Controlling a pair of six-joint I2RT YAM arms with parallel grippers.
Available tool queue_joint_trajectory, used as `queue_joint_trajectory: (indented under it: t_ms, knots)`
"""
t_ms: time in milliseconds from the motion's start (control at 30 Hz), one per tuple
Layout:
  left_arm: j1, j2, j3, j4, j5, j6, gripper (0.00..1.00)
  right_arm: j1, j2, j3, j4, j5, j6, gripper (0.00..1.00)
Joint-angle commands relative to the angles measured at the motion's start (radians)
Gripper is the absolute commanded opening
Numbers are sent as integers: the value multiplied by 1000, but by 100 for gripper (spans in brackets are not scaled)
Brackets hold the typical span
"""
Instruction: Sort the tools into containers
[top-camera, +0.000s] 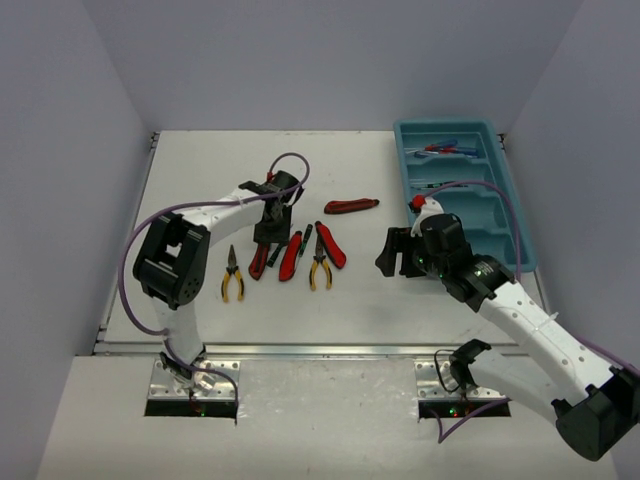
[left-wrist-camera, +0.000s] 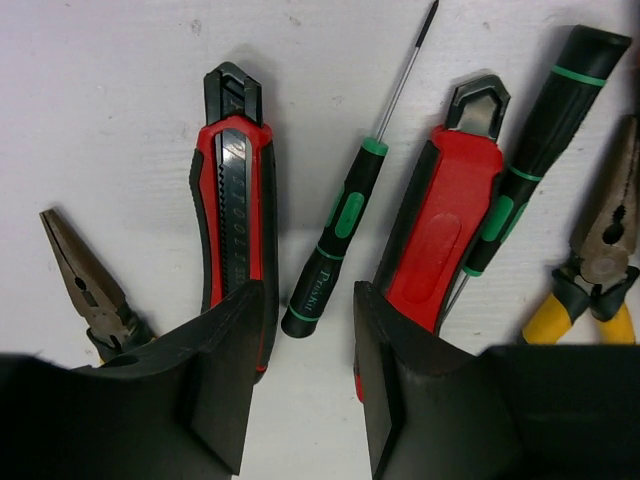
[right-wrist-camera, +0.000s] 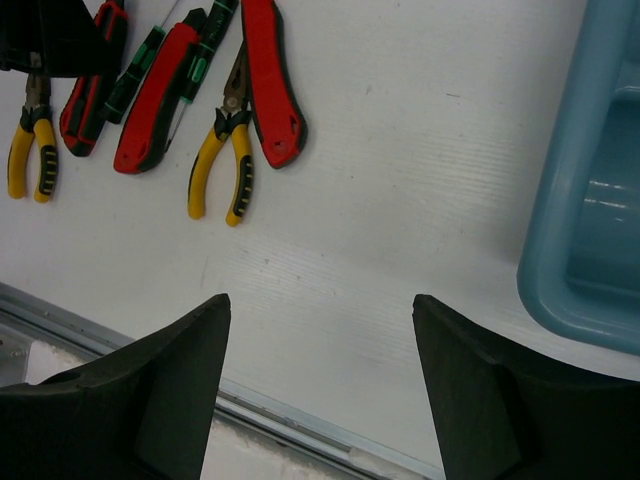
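My left gripper (top-camera: 268, 236) is open and empty, low over a cluster of tools. In the left wrist view its fingers (left-wrist-camera: 306, 300) straddle the butt of a small black-green screwdriver (left-wrist-camera: 335, 245), between two red utility knives (left-wrist-camera: 235, 200) (left-wrist-camera: 440, 230). A larger black-green screwdriver (left-wrist-camera: 535, 140) and yellow pliers (left-wrist-camera: 600, 260) lie to the right, other pliers (left-wrist-camera: 90, 290) to the left. My right gripper (top-camera: 395, 255) (right-wrist-camera: 320, 300) is open and empty over bare table, left of the teal tray (top-camera: 500, 215) (right-wrist-camera: 590, 200).
A red knife (top-camera: 351, 206) lies alone beyond the cluster, and another (top-camera: 332, 245) slants at its right. Yellow pliers (top-camera: 232, 275) (top-camera: 320, 265) lie nearer. Blue-handled screwdrivers (top-camera: 445, 150) lie in the tray's far compartment. The table's near edge rail (right-wrist-camera: 300, 425) is well clear of my right gripper.
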Motion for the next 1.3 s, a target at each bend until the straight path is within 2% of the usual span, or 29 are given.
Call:
queue_joint_trajectory:
  t_ms: [0,300,467,500,667,767,900,1000,1100,1200,1233,1267]
  knots:
    - [0,26,-2,31,-18,9,39,0,-4,-1,71,-34,-10,74]
    - [-1,98,-12,51,34,-1,38,-1,8,0,87,-56,-1,73]
    - [-18,131,-38,56,18,-23,26,0,23,1,91,-61,-1,72]
    - [-19,133,-43,55,15,-27,21,0,24,2,92,-61,0,72]
    - [-19,113,-60,60,19,-31,12,-1,25,3,96,-61,4,72]
    - [-19,106,-62,55,20,-36,0,-2,25,6,98,-61,5,71]
    - [-19,35,-61,30,-45,-66,0,-2,33,9,119,-99,4,71]
    - [-19,-66,-55,21,-99,-112,0,0,56,-2,199,-205,10,72]
    - [-20,-178,-72,60,-90,-162,0,-1,95,-19,336,-411,37,73]
    - [-25,-350,-128,174,59,-185,0,0,134,-56,528,-599,100,74]
    - [-27,-360,-151,181,69,-193,0,0,135,-58,591,-653,104,75]
    - [-28,-417,-186,252,162,-212,0,2,153,-76,670,-711,137,75]
